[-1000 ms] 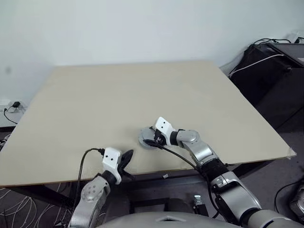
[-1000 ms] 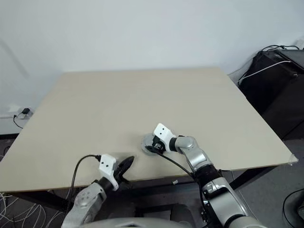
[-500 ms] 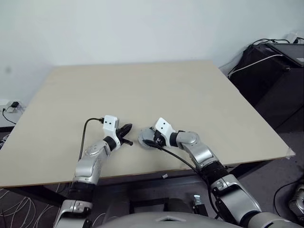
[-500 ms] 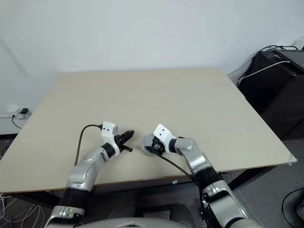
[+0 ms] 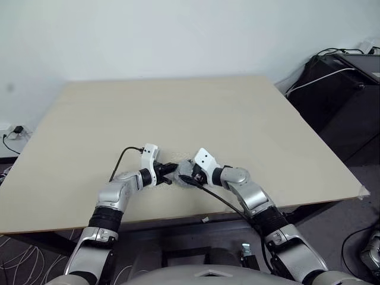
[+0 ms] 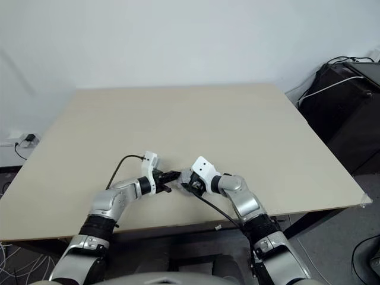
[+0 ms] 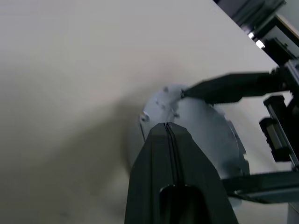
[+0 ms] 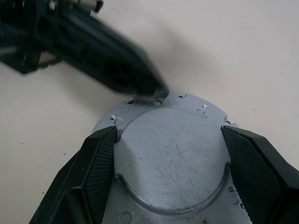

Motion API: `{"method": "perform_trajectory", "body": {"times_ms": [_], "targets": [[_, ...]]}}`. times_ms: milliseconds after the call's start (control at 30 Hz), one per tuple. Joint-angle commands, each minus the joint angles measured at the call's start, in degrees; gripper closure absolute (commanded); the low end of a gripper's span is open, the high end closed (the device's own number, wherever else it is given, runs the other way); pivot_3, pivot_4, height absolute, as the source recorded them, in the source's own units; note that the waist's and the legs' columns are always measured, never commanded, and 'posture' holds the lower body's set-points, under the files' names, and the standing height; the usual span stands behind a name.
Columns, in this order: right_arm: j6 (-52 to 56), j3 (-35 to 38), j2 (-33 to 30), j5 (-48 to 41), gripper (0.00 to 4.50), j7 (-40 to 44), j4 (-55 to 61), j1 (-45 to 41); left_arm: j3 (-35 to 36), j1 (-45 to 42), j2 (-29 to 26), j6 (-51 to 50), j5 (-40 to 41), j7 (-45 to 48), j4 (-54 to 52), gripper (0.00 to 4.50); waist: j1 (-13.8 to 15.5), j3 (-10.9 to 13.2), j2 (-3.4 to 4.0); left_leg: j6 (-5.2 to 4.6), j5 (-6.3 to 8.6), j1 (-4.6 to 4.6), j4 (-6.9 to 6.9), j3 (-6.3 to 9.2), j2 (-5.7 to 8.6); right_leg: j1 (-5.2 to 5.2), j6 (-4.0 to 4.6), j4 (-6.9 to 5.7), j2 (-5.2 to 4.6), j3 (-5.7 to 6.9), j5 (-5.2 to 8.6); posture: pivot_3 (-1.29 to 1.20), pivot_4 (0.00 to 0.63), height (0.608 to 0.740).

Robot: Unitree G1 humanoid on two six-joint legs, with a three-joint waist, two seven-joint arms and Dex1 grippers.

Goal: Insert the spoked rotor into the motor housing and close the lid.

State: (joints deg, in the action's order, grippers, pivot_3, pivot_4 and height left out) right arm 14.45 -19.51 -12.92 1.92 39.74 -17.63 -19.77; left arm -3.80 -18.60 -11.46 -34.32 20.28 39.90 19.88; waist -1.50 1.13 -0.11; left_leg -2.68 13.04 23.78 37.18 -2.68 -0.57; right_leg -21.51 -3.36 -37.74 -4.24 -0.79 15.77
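The lid [image 8: 170, 156], plain grey face up, lies on the table [image 5: 178, 113] near its front edge, clamped at its sides between the right gripper's [image 8: 168, 163] wide-spread fingers, while the left gripper [image 7: 167, 128], fingers pressed together, touches its rim

Lid [image 8: 170, 158]: dull grey metal, matt, fine scratches across the flat face, small drilled holes at the rim.
Right gripper fingers [image 8: 100, 168]: black plastic, textured pads.
Left gripper fingers [image 7: 170, 177]: black, smooth, slight sheen.
Table [image 5: 178, 113]: pale beige, matt, smooth.
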Motion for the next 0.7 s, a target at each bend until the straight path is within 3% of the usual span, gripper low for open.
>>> {"method": "perform_trajectory", "body": {"times_ms": [33,267,400,700], "targets": [[0.93,0.08,-0.5,0.45,1.25,-0.14,0.87,0.26,-1.96,-1.06,-0.53,-1.1,-1.45,0.65,-0.59,4.5,0.07,0.0,0.0,0.04,0.03,-0.01,0.0,0.0,0.01,0.01,0.04,0.0,-0.03,0.01,0.02,0.0,0.0,0.74],[-0.01,0.32,-0.13,-0.21,1.25,0.12,1.36,0.26,-2.96,-0.39,-0.09,-1.59,-3.86,-1.4,0.34,4.5,0.27,-0.04,-0.03,0.18,0.11,-0.03,-0.01,0.01,0.07,0.04,0.06,-0.01,-0.29,-0.01,0.02,0.0,0.0,0.74],[0.6,1.61,0.41,-2.12,0.03,0.51,3.43,0.47,-2.83,-0.34,0.13,-1.67,-3.79,-1.57,0.27,4.5,0.35,-0.04,-0.03,0.19,0.11,-0.02,-0.02,0.08,0.07,0.02,0.07,0.0,-0.47,0.0,0.03,0.0,0.0,0.74],[2.78,9.68,-0.03,-8.23,0.03,-3.52,15.23,4.07,-2.55,-0.01,0.39,-1.4,-3.47,-1.68,-0.28,4.5,0.65,-0.04,-0.03,0.2,0.12,0.09,-0.1,0.11,0.1,-0.08,0.12,0.02,-0.73,-0.05,0.05,0.0,0.0,0.74]]}}
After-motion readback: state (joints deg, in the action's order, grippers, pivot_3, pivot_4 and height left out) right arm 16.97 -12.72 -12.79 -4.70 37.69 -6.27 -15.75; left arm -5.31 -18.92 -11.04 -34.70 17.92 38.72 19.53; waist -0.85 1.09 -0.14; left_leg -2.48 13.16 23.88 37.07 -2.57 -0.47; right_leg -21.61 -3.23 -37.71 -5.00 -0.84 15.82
